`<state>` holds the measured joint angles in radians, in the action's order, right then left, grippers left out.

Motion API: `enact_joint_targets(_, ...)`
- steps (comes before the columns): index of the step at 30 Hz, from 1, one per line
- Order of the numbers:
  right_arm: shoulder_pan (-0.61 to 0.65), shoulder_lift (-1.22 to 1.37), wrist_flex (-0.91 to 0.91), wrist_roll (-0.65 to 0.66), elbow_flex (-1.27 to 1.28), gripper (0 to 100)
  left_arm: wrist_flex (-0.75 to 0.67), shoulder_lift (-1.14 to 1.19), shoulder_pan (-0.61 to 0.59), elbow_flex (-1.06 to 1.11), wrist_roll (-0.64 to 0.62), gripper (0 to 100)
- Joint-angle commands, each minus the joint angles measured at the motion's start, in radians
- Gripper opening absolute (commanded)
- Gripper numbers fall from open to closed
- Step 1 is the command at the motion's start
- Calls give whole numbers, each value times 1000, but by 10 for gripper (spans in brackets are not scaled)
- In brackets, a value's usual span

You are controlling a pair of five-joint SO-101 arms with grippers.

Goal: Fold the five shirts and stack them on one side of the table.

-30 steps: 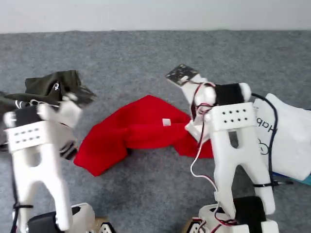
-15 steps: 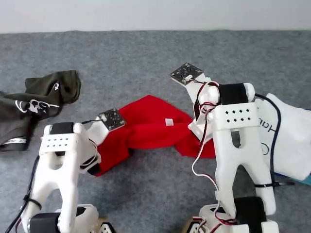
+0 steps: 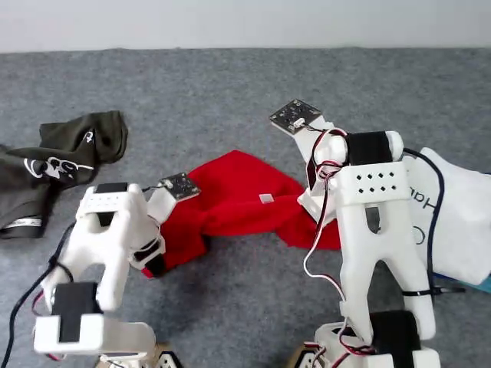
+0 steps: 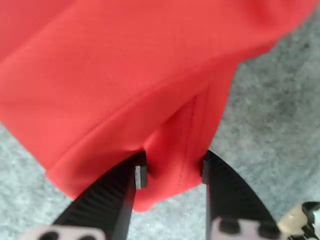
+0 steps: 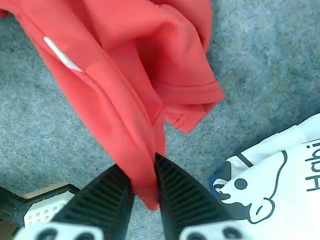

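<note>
red shirt: the red shirt point(image 3: 230, 203) was lying crumpled in the middle of the table point(image 3: 230, 92), spread out roughly between the two arms and not folded in any tidy way. It had a little white tag point(image 3: 265, 198) showing near its middle.

left gripper: the left gripper point(image 4: 170, 172) was down at the end of the red shirt point(image 4: 125, 75) nearest the dark shirt. Its jaws were set apart with a bunched bit of the hem sitting between them. The cloth looked to be touching both pads, but it wasn't squeezed flat, so I'd call that one not clamped.

right gripper: the right gripper point(image 5: 145, 172) was pinched tight on a thin fold of the red shirt point(image 5: 125, 75), at the end nearest the white shirt. The jaws were almost together, with just the fabric between them. The tag point(image 5: 62, 55) was further up that same fold.

dark shirt: the dark shirt point(image 3: 57, 157) was in a rumpled heap at the table's edge on the left arm's side, well apart from the red one.

white shirt: the white shirt point(image 3: 453, 222) had a printed cartoon on it and was over on the right arm's side. It lay just beside the red shirt's corner, and from the wrist view point(image 5: 280, 175) they weren't touching.
</note>
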<state>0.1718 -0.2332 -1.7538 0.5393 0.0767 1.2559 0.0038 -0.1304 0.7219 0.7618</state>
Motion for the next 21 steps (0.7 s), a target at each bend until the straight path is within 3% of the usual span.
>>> enact_joint_targets(1,-12,-48,-39,-2,-6,10,31,46,8,-56,-11,188)
enact_joint_targets(4,-13,-48,-38,-2,-11,10,26,80,32,-56,-68,163)
enact_joint_targets(9,-22,-76,-39,-2,-25,10,26,115,95,-54,-83,9)
enact_joint_targets(12,-50,-116,-39,5,-66,10,28,71,95,-61,-86,13)
enact_joint_targets(16,-107,-156,-39,8,-112,10,77,-149,57,-105,-101,13)
enact_joint_targets(21,-134,-217,-39,43,-170,10,230,-482,-14,-348,-201,13)
